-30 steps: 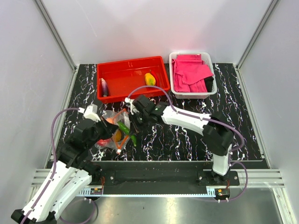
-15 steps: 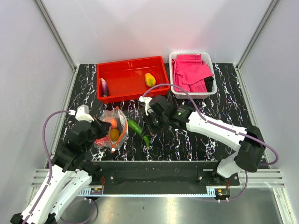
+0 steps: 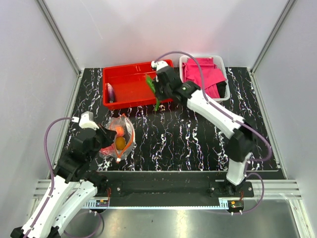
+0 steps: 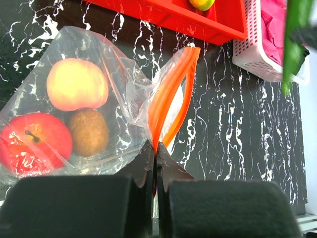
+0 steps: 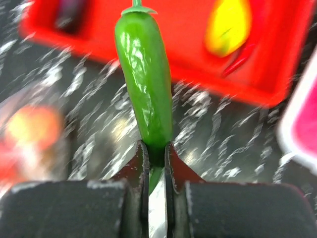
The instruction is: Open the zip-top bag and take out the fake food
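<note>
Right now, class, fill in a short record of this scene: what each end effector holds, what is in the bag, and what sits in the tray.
Left end effector: shut on zip-top bag, at its orange zip edge
Right end effector: shut on green chili, above the red tray front edge
In bag: red fruit, kiwi, orange fruit
In tray: eggplant, mango

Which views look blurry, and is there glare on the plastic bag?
Right wrist view: red plastic tray and background smeared by motion blur; glossy green plastic chili sharp, with white highlights. Left wrist view: sharp, faint sheen on the clear crinkly zip-top bag. Top view: sharp, evenly lit.
</note>
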`<state>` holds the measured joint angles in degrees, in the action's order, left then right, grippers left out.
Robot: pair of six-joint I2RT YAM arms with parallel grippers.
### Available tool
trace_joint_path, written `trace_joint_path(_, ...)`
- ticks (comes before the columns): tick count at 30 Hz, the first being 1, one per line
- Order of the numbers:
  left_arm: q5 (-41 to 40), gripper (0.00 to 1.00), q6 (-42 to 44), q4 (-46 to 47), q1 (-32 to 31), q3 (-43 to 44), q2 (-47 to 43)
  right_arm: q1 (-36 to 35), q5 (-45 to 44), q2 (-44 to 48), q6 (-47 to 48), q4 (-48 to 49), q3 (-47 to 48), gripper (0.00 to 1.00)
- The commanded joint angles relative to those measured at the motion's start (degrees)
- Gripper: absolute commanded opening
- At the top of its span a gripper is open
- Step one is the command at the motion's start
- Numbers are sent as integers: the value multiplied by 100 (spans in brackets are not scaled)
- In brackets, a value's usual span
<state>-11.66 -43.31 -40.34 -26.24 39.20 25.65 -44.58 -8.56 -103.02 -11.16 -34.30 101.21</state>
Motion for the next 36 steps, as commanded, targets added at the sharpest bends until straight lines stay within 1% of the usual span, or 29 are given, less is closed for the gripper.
trace_joint_path(1, -56, 0, 174, 219, -13, 299, 89, 458, -981, -1067, 815, 11, 1048, 0)
trace_joint_path(3, -29, 0, 200, 280, -13, 255, 98, 660, -1148, -1447, 974, 20, 1584, 0)
trace_joint_path(4, -3, 0, 209, 289, -13, 246, 107, 739, -1227, -1832, 1080, 12, 1778, 0)
trace_joint_path(5, 6, 0, 218, 342, -13, 237, 116, 801, -1253, -2018, 1081, 12, 2136, 0)
trace_joint_path(11, 190, 0, 384, 518, -13, 123, 116, 1197, -1412, -3293, 1853, -6, 3377, 0)
trace_joint_path(15, 234, 0, 481, 588, -13, 123, 89, 1399, -1500, -3926, 2135, 11, 3818, 0)
trace_joint_path(17, 234, 0, 516, 623, -13, 140, 89, 1460, -1412, -4067, 2170, 12, 3984, 0)
trace_joint_path(19, 243, 0, 516, 632, -13, 149, 107, 1513, -1306, -4252, 2214, 12, 4125, 9)
trace_joint_path(20, 261, 0, 516, 641, -13, 158, 116, 1522, -1306, -4313, 2223, 3, 4187, 11)
trace_joint_path(21, 278, 0, 508, 641, -13, 149, 151, 1531, -1306, -4401, 2275, 11, 4223, 18)
trace_joint_path(23, 313, 0, 473, 650, -13, 158, 168, 1548, -1306, -4454, 2276, 12, 4302, 27)
trace_joint_path(24, 322, 0, 464, 659, -13, 167, 186, 1549, -1254, -4472, 2241, 3, 4319, 34)
trace_joint_path(25, 348, 0, 446, 667, -13, 167, 177, 1549, -1193, -4446, 2206, -15, 4267, 38)
trace_joint_path(27, 401, 0, 402, 676, -13, 167, 195, 1549, -1113, -4306, 2057, -15, 4206, 52)
trace_joint_path(28, 419, 0, 385, 685, -13, 167, 195, 1549, -1122, -4244, 1995, -32, 4118, 64)
trace_joint_path(29, 445, 0, 359, 702, -13, 158, 195, 1549, -1131, -4191, 1925, -50, 4083, 71)
trace_joint_path(32, 515, 0, 332, 720, -13, 175, 256, 1549, -982, -3910, 1591, -356, 4091, 80)
trace_joint_path(35, 542, 0, 253, 738, -13, 202, 300, 1549, -674, -3515, 1152, -831, 4013, 84)
trace_joint_path(36, 551, 0, 244, 755, -13, 228, 335, 1549, -421, -3253, 751, -1006, 3916, 85)
